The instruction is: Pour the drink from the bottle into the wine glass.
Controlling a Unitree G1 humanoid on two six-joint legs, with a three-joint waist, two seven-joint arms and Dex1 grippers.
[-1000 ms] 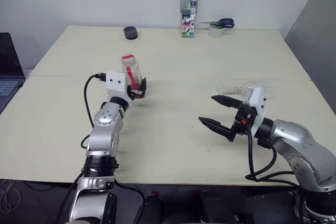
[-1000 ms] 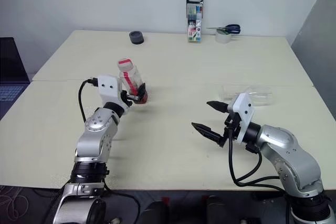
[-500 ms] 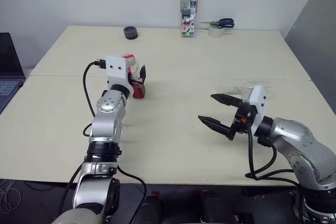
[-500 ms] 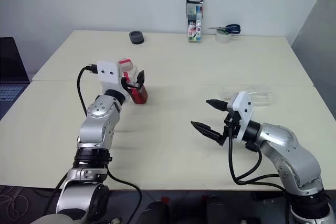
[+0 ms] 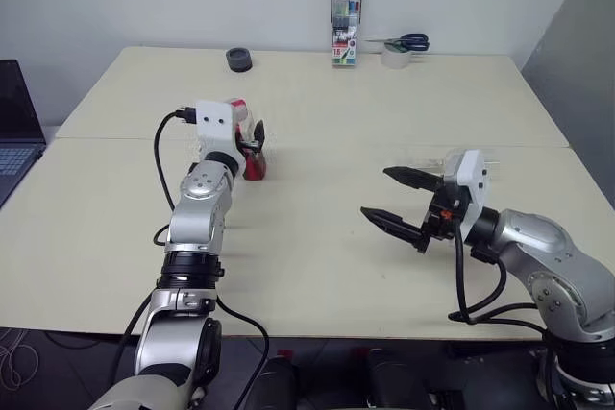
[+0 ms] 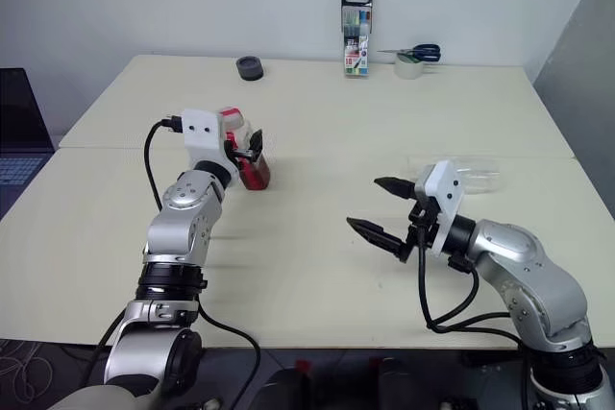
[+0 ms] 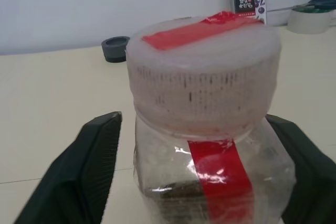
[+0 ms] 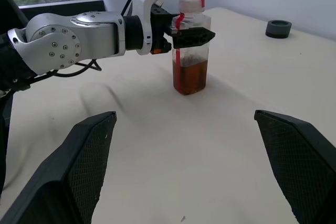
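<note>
The bottle (image 8: 190, 51) stands upright left of the table's middle, clear with a red strip and a red-and-white cap. The amber-red drink (image 8: 190, 74) fills its lower part. My left gripper (image 7: 194, 118) is level at the bottle's shoulder, open, with a finger on each side. One finger lies against the bottle and a thin gap shows at the other finger (image 7: 100, 166). My right gripper (image 5: 375, 192) hovers open and empty over the table's right half. Just behind it the clear wine glass (image 6: 476, 176) looks to lie on its side, partly hidden.
At the far edge stand a tall marker case (image 5: 346, 36), scissors (image 5: 404, 42) on a tape roll (image 5: 394, 57), and a small black round thing (image 5: 238, 60). A laptop (image 5: 14, 132) sits past the table's left side.
My left hand has risen and pushed forward, from low beside the bottle up to its shoulder. The bottle has stayed in place and the right arm has barely moved.
</note>
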